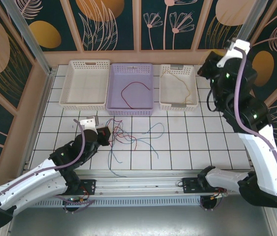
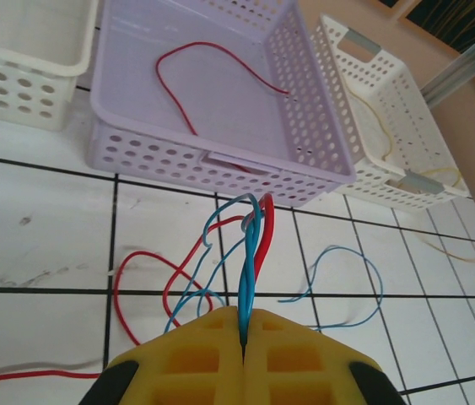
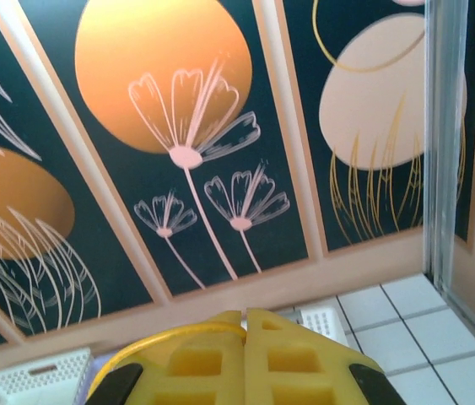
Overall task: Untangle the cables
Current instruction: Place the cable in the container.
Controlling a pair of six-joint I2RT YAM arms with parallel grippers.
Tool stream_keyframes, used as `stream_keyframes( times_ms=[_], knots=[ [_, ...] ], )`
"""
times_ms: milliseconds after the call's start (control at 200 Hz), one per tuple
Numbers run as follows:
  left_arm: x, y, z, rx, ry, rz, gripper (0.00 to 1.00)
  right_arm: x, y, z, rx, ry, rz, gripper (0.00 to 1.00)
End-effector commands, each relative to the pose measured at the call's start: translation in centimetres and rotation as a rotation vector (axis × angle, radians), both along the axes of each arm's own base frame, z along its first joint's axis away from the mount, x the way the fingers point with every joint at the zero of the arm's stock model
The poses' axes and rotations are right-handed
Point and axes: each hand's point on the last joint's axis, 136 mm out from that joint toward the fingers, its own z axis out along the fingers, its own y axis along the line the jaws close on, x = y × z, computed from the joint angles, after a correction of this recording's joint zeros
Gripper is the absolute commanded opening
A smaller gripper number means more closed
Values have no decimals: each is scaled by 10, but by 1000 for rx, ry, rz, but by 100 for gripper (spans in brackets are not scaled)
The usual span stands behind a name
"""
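A tangle of thin red and blue cables lies on the white tiled table in front of the baskets. My left gripper is at the tangle's left side, shut on a twisted blue cable that rises from its jaws, with a red strand beside it. My right gripper is raised high at the back right, shut on a yellow cable that curves off to the left. Another red cable lies in the lilac basket.
Three baskets stand in a row at the back: a white one, the lilac one, and a white one holding a loop of yellow-tan cable. Patterned walls close in the back and sides. The arm bases sit along the near rail.
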Motion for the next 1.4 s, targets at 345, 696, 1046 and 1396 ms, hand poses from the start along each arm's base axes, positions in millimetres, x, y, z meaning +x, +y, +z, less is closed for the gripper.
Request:
stream_keyframes(
  times_ms=[345,696,1046,1396],
  knots=[
    [2,-10,19,-61,-81,-48,0,76,4,52,-15,-72,-11,0],
    [3,-12,20,-54,-98,-59,0,161,-17,3,107,49,93,0],
    [2,-12,13,-49,-95,-63,0,185,-27,-23,116,105,88,0],
    [1,-13,8,-43,-89,-68,0,192,-26,-37,117,139,90,0]
  ],
)
